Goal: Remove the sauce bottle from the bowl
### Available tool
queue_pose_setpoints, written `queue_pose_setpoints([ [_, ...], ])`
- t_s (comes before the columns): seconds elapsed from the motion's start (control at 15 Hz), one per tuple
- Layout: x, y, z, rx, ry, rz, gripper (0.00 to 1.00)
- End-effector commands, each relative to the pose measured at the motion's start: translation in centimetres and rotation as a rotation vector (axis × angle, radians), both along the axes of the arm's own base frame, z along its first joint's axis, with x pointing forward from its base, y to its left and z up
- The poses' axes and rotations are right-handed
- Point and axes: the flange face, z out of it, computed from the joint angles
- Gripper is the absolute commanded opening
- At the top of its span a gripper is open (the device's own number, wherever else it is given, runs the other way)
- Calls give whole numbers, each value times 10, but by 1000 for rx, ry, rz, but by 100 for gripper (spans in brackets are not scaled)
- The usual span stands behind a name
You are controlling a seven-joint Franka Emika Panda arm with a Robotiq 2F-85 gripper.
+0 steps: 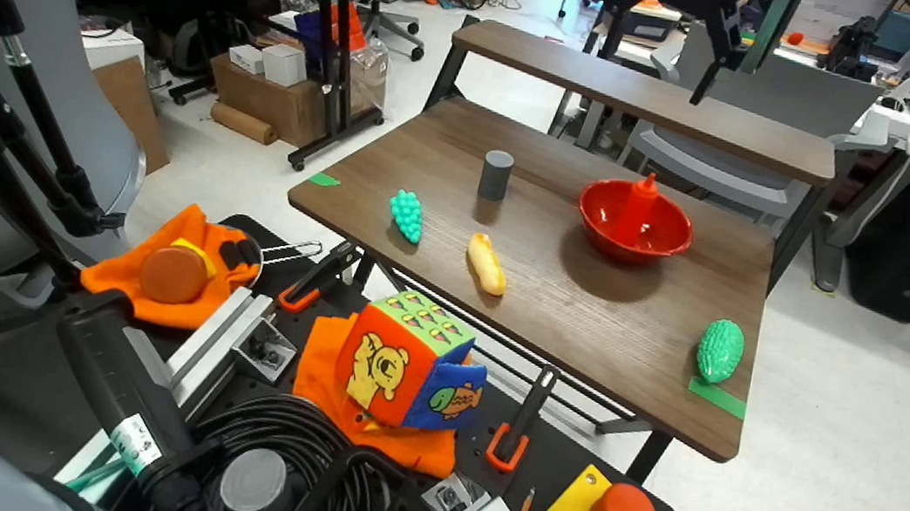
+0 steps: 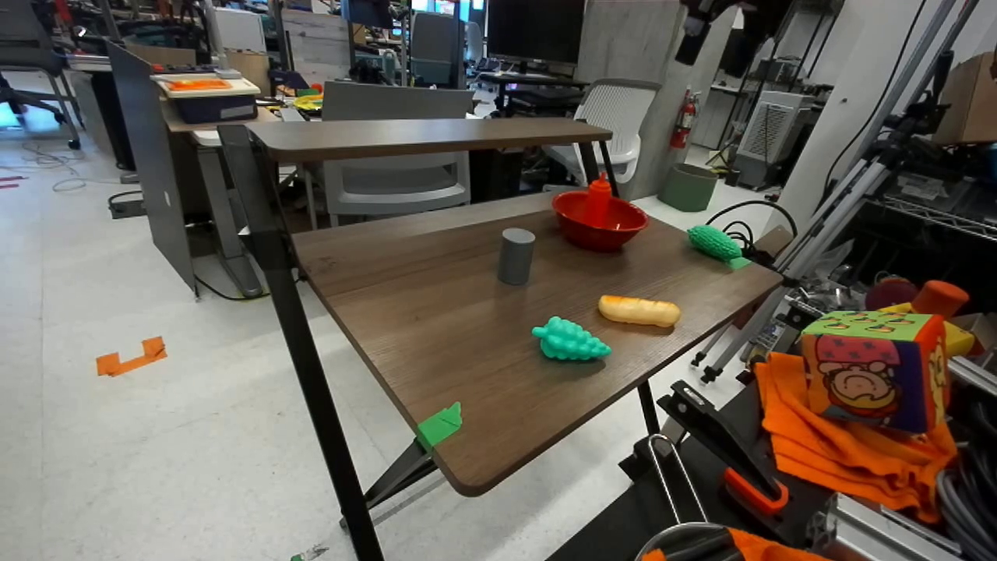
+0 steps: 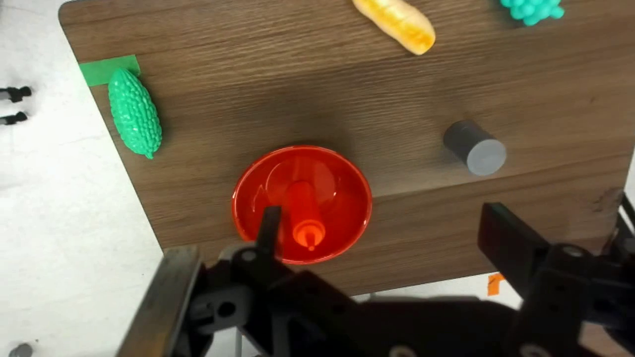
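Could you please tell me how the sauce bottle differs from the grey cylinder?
The sauce bottle is red, while the grey cylinder is plain grey. The bottle narrows to a small nozzle; the cylinder ends in a flat top. The bottle stands inside the red bowl, whereas the cylinder stands directly on the table. Both appear roughly upright.

I hold my black two-finger pincer (image 3: 381,213) in the air, higher than the round, shallow, glossy red bowl (image 3: 340,208) and apart from it. The pincer's dark fingers (image 3: 508,243) are spread wide from each other. In the wrist view, one of them overlaps the rim of the bowl; its partner stands well to the bowl's side. In both exterior views, the fingers point downward.
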Motion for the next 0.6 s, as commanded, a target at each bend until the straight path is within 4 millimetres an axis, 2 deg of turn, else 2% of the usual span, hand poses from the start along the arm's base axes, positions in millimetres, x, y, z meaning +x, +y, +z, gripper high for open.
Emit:
queue_pose_setpoints([
  [0.0,58,-20,-25,36,27,-88,100],
  [0.2,90,-28,-44,43,26,-129,100],
  [0.53,128,-25,-66,67,49,-143,100],
])
